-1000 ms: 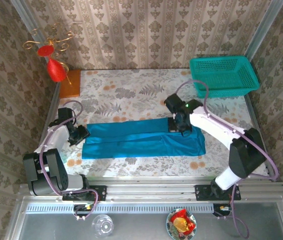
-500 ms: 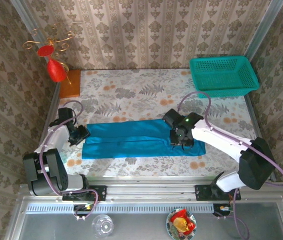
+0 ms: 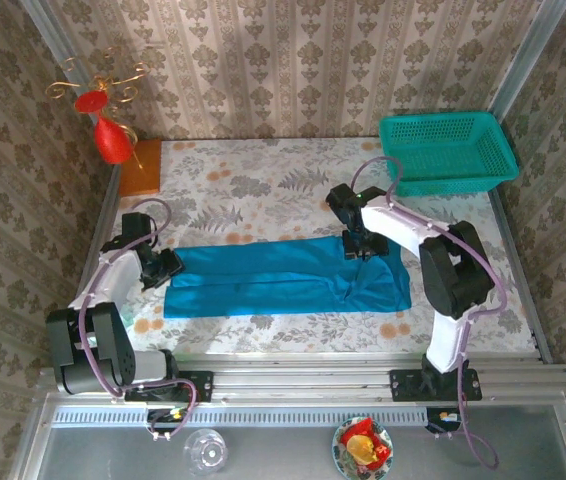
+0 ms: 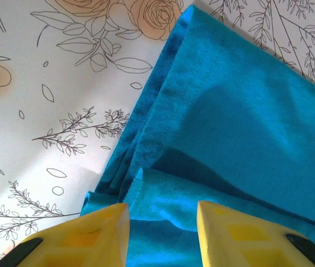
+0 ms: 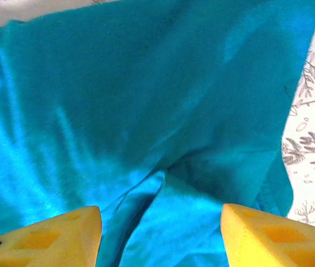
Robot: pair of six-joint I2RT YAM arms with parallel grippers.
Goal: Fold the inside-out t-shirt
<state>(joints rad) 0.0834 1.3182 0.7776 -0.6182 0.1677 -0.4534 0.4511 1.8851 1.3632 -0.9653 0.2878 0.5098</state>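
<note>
One inside-out t-shirt [image 3: 283,278] found, bright blue, lying as a long folded band across the near half of the flowered table [image 3: 263,190], left to right. Noted left gripper [image 3: 168,266] at the band's left end, low over the stacked edges. Seen from the left wrist with yellow fingers [image 4: 104,225] a narrow gap apart, a raised fold of cloth in line with that gap, nothing clamped as far as can be seen. Noted right gripper [image 3: 356,247] over the band's far edge, toward its right end. Seen from the right wrist with yellow fingertips [image 5: 63,225] spread wide, holding nothing, a puckered crease of cloth directly beneath. Recorded teal mesh basket [image 3: 448,150] at the far right corner, well apart from the shirt.
</note>
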